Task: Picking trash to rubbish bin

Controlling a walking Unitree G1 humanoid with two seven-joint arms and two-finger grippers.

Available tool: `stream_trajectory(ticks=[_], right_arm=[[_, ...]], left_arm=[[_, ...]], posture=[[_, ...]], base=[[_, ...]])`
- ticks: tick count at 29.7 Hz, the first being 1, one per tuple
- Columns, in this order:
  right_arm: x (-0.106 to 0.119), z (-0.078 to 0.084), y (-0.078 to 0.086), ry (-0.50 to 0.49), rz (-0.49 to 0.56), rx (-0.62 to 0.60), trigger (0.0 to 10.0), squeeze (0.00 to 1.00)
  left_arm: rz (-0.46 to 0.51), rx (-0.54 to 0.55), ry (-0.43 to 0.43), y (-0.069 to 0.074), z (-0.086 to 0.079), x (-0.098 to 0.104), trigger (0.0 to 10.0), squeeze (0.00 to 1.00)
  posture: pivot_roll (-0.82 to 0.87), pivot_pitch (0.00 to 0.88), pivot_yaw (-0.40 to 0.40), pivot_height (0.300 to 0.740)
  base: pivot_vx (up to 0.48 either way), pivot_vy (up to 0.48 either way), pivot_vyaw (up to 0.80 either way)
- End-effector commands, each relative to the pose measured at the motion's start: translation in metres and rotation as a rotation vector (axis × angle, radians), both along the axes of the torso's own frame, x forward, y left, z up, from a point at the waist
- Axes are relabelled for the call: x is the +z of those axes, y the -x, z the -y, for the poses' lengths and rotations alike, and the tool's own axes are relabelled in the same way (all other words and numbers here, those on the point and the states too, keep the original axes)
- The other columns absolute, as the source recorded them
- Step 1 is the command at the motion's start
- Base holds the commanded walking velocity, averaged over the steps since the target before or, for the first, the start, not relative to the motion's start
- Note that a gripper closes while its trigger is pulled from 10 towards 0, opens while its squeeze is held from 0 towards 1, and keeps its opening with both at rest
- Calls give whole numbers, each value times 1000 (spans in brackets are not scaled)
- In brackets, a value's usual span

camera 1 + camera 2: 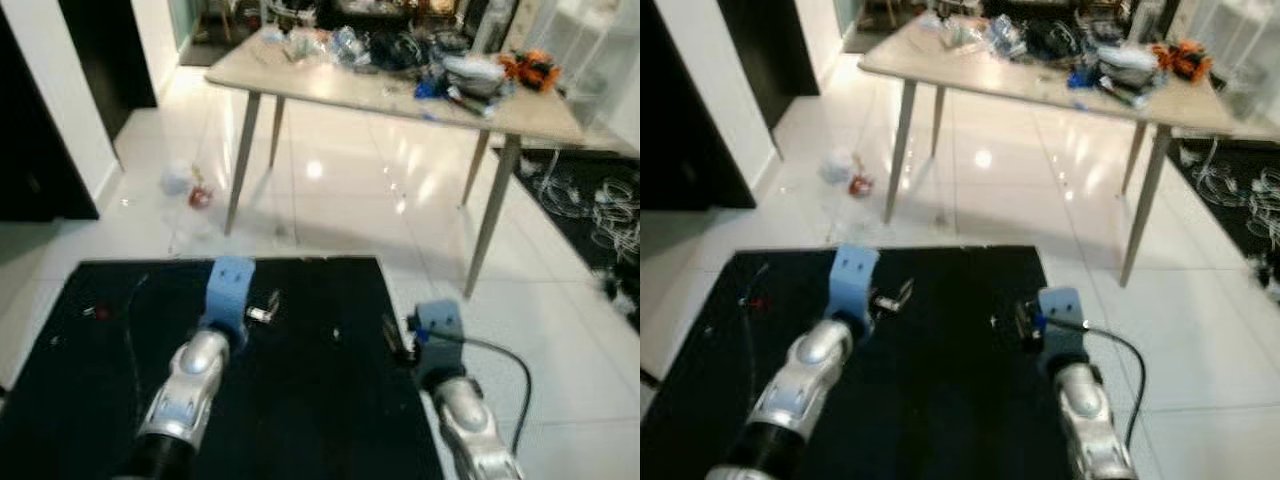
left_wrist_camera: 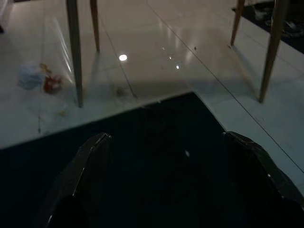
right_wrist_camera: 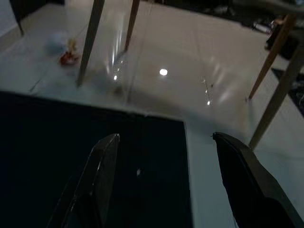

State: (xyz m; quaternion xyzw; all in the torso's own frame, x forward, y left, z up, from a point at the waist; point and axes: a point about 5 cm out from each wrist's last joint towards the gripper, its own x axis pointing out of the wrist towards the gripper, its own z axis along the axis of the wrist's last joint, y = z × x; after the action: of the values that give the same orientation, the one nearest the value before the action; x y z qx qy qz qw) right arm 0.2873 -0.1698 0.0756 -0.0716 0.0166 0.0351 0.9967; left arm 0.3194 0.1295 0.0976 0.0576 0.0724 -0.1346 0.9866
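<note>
Beyond black floor mat (image 1: 300, 400), by pale wooden table's (image 1: 400, 95) leg: small white-and-red crumpled trash (image 1: 185, 185), well apart from you. Left gripper (image 2: 166, 180), right gripper (image 3: 166, 185) both spread, empty. Risks: mat edge could trip you; table leg could block your reach.

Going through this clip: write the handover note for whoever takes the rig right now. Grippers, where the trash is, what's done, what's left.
Left gripper: open, empty, held over the black mat.
Right gripper: open, empty, over the mat's right edge.
Trash: a small whitish and red heap on the white tile floor, beside the table's near left leg, ahead and to the left.
Done: nothing picked up.
Left: walk to the heap, grasp it, find the bin and drop it in.
</note>
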Motion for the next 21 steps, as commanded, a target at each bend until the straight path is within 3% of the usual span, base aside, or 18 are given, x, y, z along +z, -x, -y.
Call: stream_trajectory(ticks=[1, 6, 12, 21], right_arm=[[-8, -2, 4, 2, -36, -4, 10000, 0], [-8, 2, 3, -12, -36, -29, 10000, 0], [-7, 6, 3, -12, -35, -54, 10000, 0], [-7, 6, 3, -1, -32, -56, 10000, 0]], left_arm=[[-19, 13, -14, 3, -5, -5, 10000, 0], [-14, 19, -18, 2, -6, -3, 10000, 0], [-14, 14, -18, 2, -5, -3, 10000, 0], [-16, 12, -19, 2, -4, -3, 10000, 0]], posture=[[-84, 85, -22, 740], [-84, 85, -20, 740], [-88, 85, -16, 740], [-92, 88, -15, 740]], base=[[424, 0, 0], [427, 0, 0], [428, 0, -717], [427, 0, 0]])
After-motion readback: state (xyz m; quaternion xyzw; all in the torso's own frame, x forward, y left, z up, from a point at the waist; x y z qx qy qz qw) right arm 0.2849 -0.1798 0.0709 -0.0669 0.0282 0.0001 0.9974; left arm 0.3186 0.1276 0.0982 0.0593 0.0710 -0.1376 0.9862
